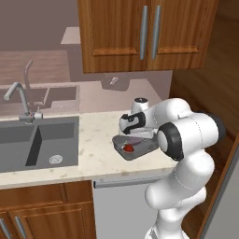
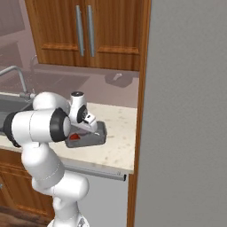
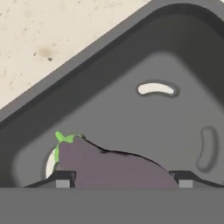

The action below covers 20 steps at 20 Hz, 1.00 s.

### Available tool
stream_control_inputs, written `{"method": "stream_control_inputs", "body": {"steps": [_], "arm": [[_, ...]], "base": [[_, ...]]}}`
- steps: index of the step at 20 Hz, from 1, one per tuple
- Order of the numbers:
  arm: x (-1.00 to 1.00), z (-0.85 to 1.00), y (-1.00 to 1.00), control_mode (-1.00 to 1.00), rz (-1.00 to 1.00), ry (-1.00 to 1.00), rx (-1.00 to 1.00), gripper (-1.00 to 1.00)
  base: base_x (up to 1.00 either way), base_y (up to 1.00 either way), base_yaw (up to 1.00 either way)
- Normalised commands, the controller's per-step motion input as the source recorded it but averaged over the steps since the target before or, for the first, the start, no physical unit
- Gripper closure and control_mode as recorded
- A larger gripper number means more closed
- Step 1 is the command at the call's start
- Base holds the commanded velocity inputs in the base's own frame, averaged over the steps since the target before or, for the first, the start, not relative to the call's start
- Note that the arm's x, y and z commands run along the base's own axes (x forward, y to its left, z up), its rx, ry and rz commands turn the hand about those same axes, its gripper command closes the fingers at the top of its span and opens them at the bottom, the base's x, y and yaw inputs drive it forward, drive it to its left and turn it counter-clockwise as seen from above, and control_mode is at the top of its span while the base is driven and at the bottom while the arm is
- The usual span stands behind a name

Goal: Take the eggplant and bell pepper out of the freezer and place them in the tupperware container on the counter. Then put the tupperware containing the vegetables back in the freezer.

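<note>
The gripper [image 3: 120,183] sits low inside the tupperware [image 3: 109,57] on the counter [image 1: 95,144], fingers on both sides of the purple eggplant [image 3: 109,168], looks like it's gripping it. Red pepper [image 1: 128,148] is already lying in the tray.

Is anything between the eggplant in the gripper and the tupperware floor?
Nothing visible. In the hand view the eggplant sits between the fingertips directly over the bare floor of the tupperware container. The bell pepper already lies inside, off to one side.
</note>
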Motion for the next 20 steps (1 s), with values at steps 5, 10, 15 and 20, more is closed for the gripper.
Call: {"method": "stream_control_inputs", "body": {"steps": [5, 10, 15, 20], "arm": [[0.10, -0.25, 0.00, -1.00, 0.06, 0.00, 0.00, -1.00], [-0.11, -0.02, 0.00, -1.00, 0.04, 0.00, 0.00, -1.00], [-0.26, 0.17, -0.01, -1.00, 0.00, 0.00, 0.00, -1.00], [-0.21, 0.35, -0.09, -1.00, 0.00, -0.01, 0.00, -1.00]], "base": [[0.00, 0.00, 0.00], [0.00, 0.00, 0.00], [0.00, 0.00, 0.00], [0.00, 0.00, 0.00]]}}
